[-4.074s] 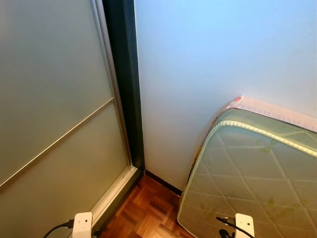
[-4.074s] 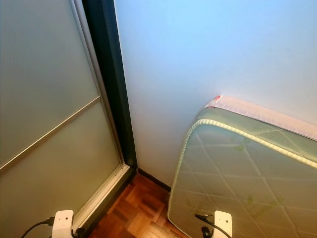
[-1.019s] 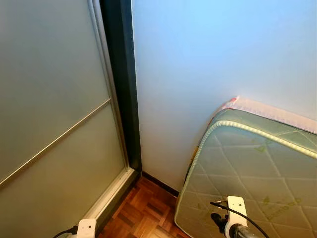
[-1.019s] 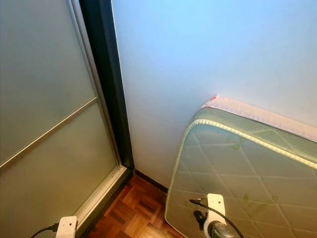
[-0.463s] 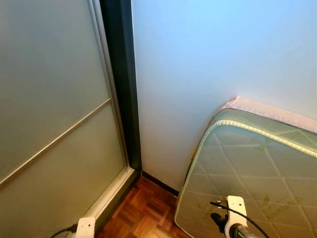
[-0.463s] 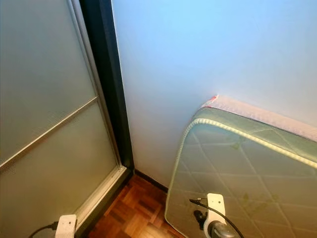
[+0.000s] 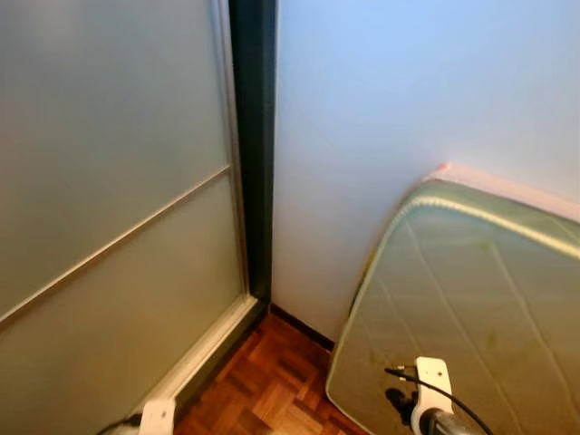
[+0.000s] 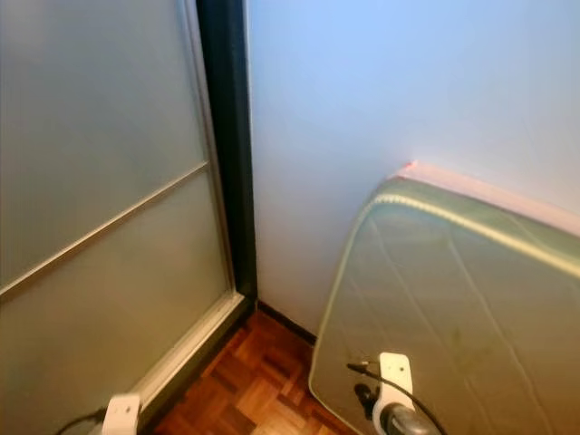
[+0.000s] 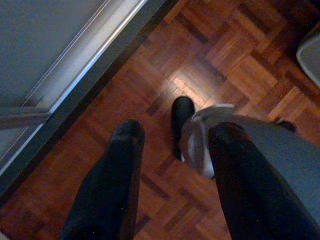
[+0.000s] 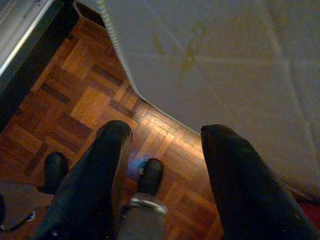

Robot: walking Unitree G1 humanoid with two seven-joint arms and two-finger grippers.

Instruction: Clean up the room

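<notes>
Camera swung left since earlier; mattress [image 10: 240,60] just beyond right pincer [image 10: 162,145], fingers spread, empty; left pincer [image 9: 175,150] likewise.

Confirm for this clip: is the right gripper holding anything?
No. In the right wrist view the right gripper has its two black fingers spread apart, with bare parquet floor and the mattress beyond them.
</notes>
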